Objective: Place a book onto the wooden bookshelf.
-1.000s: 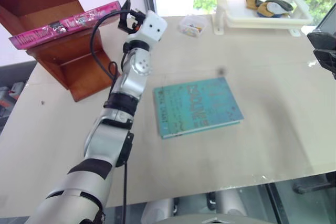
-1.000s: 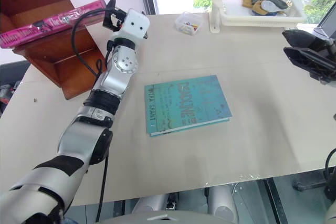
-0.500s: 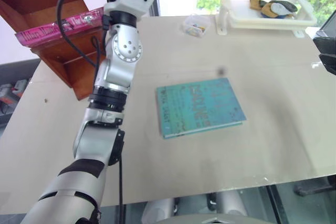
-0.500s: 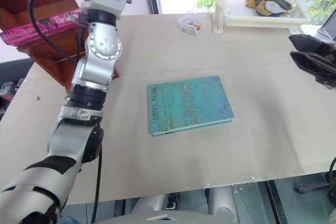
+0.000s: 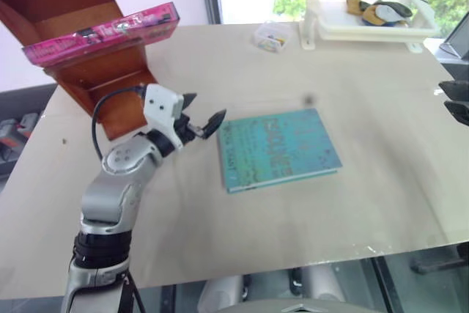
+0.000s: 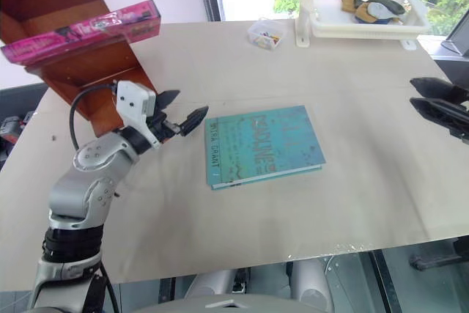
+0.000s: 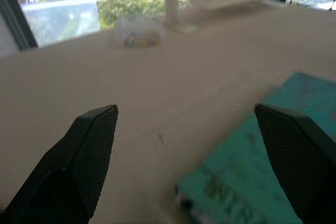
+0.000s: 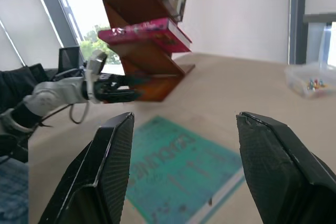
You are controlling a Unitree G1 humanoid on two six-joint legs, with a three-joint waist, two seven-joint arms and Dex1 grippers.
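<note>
Teal book [image 5: 278, 149] mid-table, bare tabletop [image 5: 366, 203] around — white tray [image 5: 366, 23] far edge

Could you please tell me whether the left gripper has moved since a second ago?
Yes. The left gripper has come down and away from the pink book on the wooden bookshelf; it now hangs open above the table, beside the teal book.

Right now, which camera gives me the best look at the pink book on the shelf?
The left eye view: the pink book lies unobstructed on the wooden bookshelf, its cover visible. The right eye view matches; the right wrist view shows it from the side.
</note>
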